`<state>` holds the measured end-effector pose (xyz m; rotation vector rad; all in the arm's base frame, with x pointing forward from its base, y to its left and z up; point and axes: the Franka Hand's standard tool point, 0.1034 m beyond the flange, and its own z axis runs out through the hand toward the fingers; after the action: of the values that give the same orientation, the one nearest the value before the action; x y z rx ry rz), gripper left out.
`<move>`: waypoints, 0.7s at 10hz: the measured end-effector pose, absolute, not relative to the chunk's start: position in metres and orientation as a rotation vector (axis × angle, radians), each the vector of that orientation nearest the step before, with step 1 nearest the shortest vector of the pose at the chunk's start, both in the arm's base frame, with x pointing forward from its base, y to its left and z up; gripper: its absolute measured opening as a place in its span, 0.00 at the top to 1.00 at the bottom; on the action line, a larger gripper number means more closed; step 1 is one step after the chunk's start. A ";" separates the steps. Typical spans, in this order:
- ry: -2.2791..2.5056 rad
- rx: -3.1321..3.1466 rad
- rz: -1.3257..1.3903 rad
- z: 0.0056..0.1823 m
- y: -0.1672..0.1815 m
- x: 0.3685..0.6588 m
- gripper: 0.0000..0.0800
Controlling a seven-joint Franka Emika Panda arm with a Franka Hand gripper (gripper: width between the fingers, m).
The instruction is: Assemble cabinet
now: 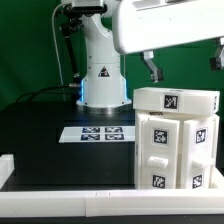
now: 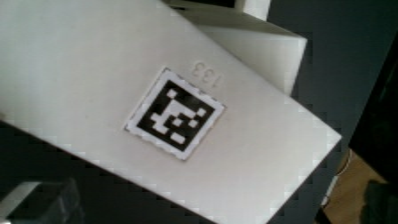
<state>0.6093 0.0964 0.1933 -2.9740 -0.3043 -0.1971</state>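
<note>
**Cabinet under hovering gripper**

Exterior view: cabinet (image 1: 176,140) stands on the black table (image 1: 40,135) at the exterior view's right, tagged panels facing the camera. Gripper (image 1: 182,68) hangs above its top, fingers spread wide, holding nothing, clear of it. Arm reaches in from above, pointing down. Marker board (image 1: 98,133) lies flat near the robot base (image 1: 103,80).

Wrist view: cabinet top with one tag (image 2: 178,112) fills the frame; fingers barely show.
</note>
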 end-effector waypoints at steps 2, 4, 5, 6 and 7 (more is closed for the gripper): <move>-0.714 -2.927 -0.228 0.192 0.093 0.609 0.00; -1.096 -2.847 -0.231 0.189 0.096 0.607 0.00; -1.217 -2.816 -0.223 0.186 0.097 0.606 0.00; -1.350 -2.773 -0.215 0.183 0.096 0.606 0.00; -1.431 -2.738 -0.212 0.182 0.094 0.605 0.00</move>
<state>0.6053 0.0941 0.1816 -2.7382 -1.4315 -0.2115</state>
